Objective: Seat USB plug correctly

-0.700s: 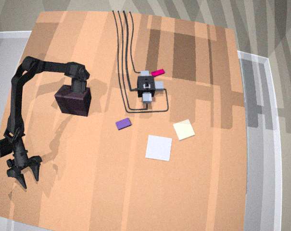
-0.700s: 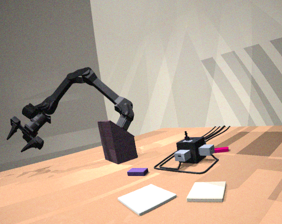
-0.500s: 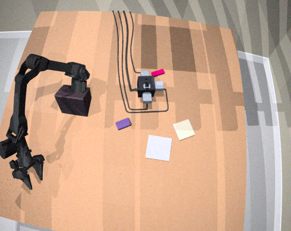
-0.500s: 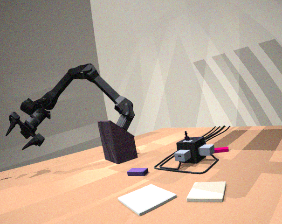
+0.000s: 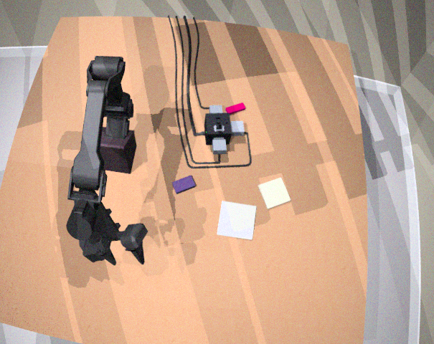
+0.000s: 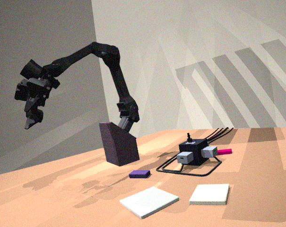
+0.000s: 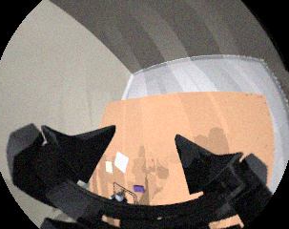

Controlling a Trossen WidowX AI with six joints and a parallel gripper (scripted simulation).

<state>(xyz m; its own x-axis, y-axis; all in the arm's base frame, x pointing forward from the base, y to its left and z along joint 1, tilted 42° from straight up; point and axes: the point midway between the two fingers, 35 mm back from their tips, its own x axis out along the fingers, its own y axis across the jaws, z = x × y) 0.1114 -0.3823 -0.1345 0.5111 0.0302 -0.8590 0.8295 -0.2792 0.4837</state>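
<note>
The black power cube (image 5: 210,119) (image 6: 198,157) stands on the table with grey plug blocks (image 5: 237,127) (image 6: 185,158) on its sides. The small dark USB plug (image 6: 188,137) stands upright from the cube's top, with a pale outline around its foot. Its depth and which way round it sits cannot be told. My gripper (image 5: 128,263) (image 7: 146,133) is open and empty, its two fingers wide apart. It hangs high above the table's front left part, far from the cube. In the wrist view the cube is tiny, low in the frame, its plug not distinguishable.
Black cables (image 5: 189,74) run from the cube to the back edge and loop in front. A pink block (image 5: 235,107) (image 6: 224,151) lies behind the cube. A purple block (image 5: 184,183) (image 6: 139,174) (image 7: 138,189), white tile (image 5: 236,220) (image 6: 149,202) and cream tile (image 5: 274,193) (image 6: 209,194) lie in front.
</note>
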